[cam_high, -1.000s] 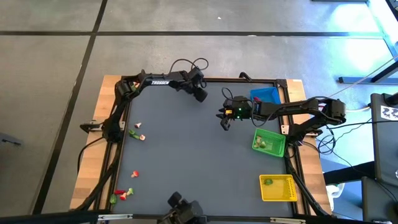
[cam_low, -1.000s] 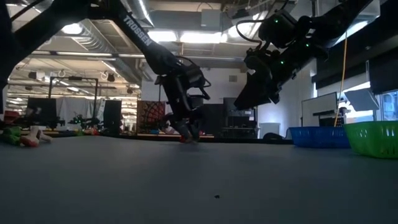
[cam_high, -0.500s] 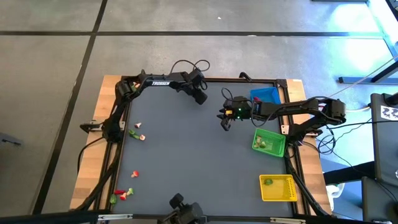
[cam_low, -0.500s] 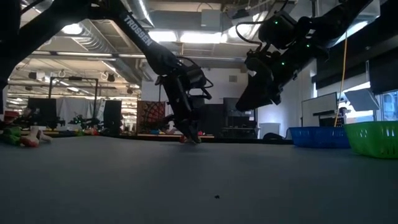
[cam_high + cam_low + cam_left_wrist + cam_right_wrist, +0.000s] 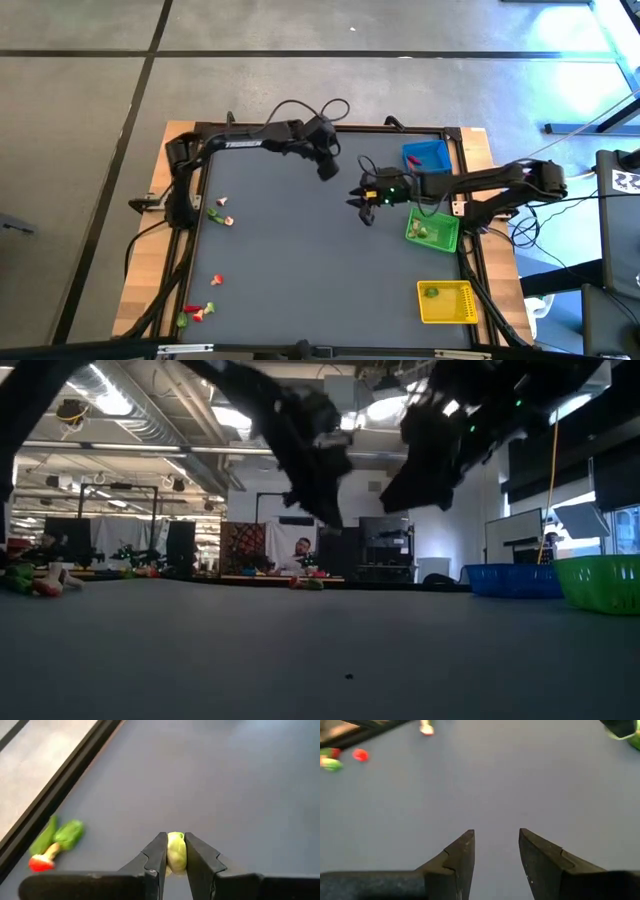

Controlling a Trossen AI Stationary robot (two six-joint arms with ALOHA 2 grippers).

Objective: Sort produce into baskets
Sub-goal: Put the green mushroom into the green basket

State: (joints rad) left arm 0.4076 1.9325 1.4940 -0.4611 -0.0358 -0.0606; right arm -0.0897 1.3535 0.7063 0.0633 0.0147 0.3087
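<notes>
My left gripper [image 5: 326, 170] is at the table's far middle, above the mat, shut on a small yellow-green produce piece [image 5: 176, 851]. My right gripper [image 5: 365, 210] hangs open and empty just to its right, above bare mat [image 5: 495, 835]. The blue basket [image 5: 428, 155], the green basket [image 5: 433, 228] and the yellow basket [image 5: 447, 302] stand along the right edge. Loose red and green pieces lie at the left [image 5: 220, 212], [image 5: 215, 280] and the near left [image 5: 195, 313]. A red-and-green piece [image 5: 55, 842] lies by the far edge. My left gripper pinches the yellow-green piece by its two sides [image 5: 176, 860] between its two fingers, near their free ends. The piece stands out a little past the fingertips. In the low view the gripper [image 5: 322, 500] is well above the mat, so the piece is lifted clear.
The green basket holds a few green pieces and the yellow basket holds one [image 5: 431, 292]. The two grippers are close together at the far middle. The mat's middle and near part [image 5: 320, 270] is bare. A raised black frame [image 5: 330, 128] borders the mat.
My left gripper, down at the mat by the far edge a second ago, has risen with the yellow-green piece and gone toward the near edge and a little right. The red-and-green piece has stayed on the mat. My right gripper has shifted slightly toward the near edge.
</notes>
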